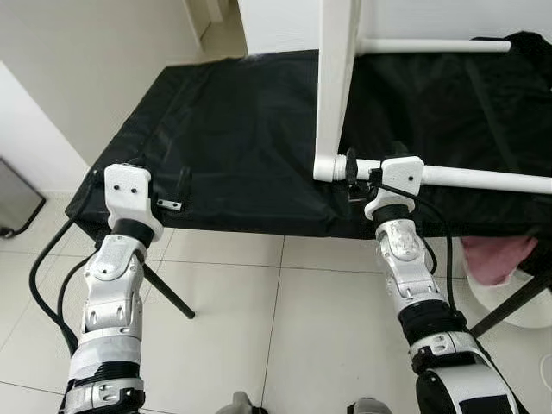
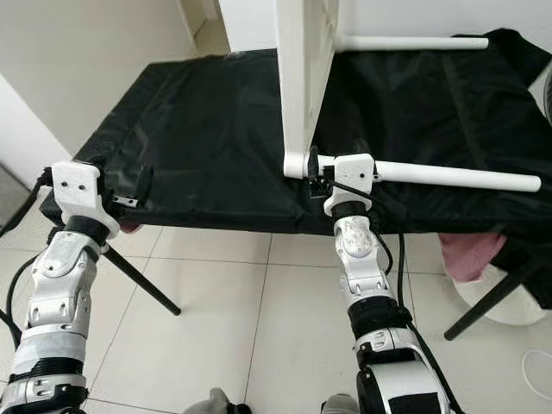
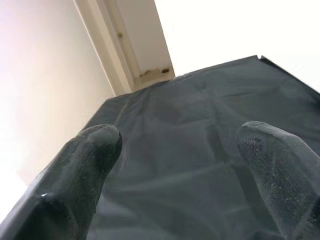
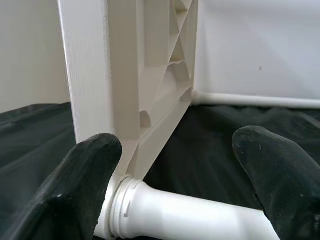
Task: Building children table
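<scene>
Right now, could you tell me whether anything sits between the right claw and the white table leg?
Nothing visible does. The right claw is open, its fingers spaced along the white table leg where it joins the tabletop, with black cloth, another white leg and the wall behind.

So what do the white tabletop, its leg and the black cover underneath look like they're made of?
Tabletop: likely moulded plastic, matte white, with ribbed webbing on its underside. Leg: smooth white tube, probably plastic, with a ringed collar at the joint. Cover: black woven fabric, slight sheen, creased.
</scene>
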{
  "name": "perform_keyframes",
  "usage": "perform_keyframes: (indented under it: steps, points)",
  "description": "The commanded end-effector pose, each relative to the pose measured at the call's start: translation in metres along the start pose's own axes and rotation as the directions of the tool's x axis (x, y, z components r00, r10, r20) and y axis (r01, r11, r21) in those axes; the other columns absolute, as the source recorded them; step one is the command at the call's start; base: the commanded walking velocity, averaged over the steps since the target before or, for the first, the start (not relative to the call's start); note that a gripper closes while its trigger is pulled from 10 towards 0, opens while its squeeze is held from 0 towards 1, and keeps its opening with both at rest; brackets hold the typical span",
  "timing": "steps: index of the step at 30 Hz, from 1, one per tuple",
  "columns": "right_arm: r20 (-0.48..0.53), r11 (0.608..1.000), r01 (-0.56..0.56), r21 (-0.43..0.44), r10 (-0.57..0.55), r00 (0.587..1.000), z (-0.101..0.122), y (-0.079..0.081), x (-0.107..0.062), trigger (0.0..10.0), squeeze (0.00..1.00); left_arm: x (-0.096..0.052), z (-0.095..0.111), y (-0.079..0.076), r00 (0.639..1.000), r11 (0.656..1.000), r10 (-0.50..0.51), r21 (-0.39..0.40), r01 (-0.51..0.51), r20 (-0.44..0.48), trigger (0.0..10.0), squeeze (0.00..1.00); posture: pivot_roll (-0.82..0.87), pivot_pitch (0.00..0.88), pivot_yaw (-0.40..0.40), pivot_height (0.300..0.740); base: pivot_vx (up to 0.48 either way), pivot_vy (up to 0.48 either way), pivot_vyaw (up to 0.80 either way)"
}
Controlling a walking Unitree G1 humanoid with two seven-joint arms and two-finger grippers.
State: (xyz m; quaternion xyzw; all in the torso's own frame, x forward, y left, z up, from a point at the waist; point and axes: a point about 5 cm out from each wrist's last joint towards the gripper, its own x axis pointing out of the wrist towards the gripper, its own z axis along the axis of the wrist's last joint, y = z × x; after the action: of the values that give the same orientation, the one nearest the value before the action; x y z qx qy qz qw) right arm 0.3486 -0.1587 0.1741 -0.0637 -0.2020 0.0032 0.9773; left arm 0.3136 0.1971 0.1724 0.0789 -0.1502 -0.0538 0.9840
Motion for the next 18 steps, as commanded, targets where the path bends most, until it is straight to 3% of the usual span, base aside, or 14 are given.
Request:
perform_keyframes:
  steps: [1, 14, 18]
  points:
    - [-0.032, 1.000, -0.016, 0.021, 0.017, 0.999, -0.006, 0.005, -0.004, 10.0, 0.00, -0.003, -0.009, 0.006, 0.995, 0.996, 0.093, 0.004, -0.093, -0.023, 10.0, 0.00, -0.10, 0.000, 0.091, 0.740, 0.000, 0.000, 0.00]
    - [-0.008, 1.000, 0.007, 0.024, -0.007, 1.000, 0.001, 0.012, -0.006, 10.0, 0.00, 0.008, -0.018, -0.002, 0.989, 0.984, 0.145, -0.100, -0.148, -0.041, 10.0, 0.00, -0.14, 0.000, 0.055, 0.740, 0.000, 0.000, 0.00]
    - [-0.013, 0.999, 0.031, 0.039, -0.031, 0.999, 0.003, 0.012, -0.011, 10.0, 0.00, 0.022, -0.016, -0.009, 0.992, 0.985, 0.120, -0.115, -0.124, -0.047, 10.0, 0.00, -0.16, 0.033, 0.048, 0.740, 0.000, 0.000, 0.00]
